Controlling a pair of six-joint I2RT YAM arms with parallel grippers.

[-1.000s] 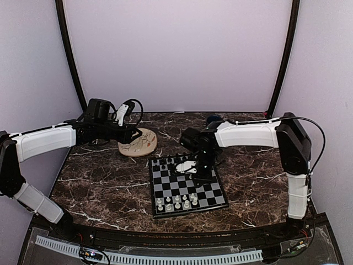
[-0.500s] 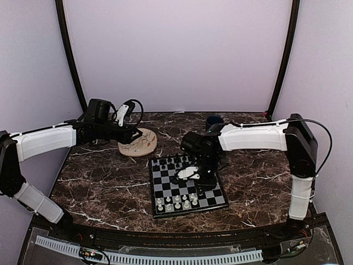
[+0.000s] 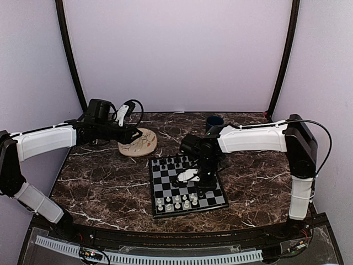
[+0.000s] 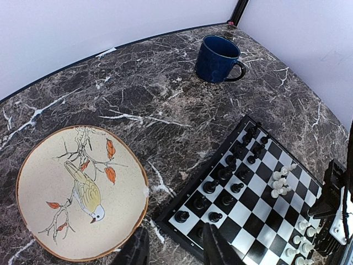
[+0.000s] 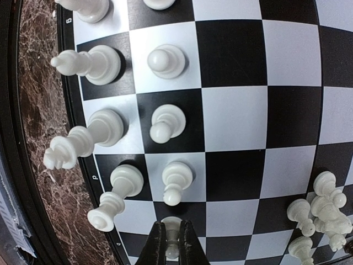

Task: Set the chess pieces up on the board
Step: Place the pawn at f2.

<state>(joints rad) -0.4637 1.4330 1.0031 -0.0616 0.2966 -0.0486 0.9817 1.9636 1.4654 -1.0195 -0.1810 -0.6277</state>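
Right gripper (image 5: 172, 231) was clamped on a white pawn (image 5: 172, 249) over the near rows of the board (image 3: 163, 186), whether touching the square I could not tell. Other white pieces (image 5: 105, 130) stood in two rows by that rim, a loose cluster (image 5: 322, 212) sat toward mid-board, and black pieces (image 4: 223, 187) filled the far rows. Left gripper (image 4: 175, 247) hung partly open and empty above the table (image 4: 165, 99), between the plate (image 4: 33, 204) and the board's corner.

Left end effector (image 4: 174, 240) hangs part-open; right end effector (image 5: 172, 236) points down, pinched closed.
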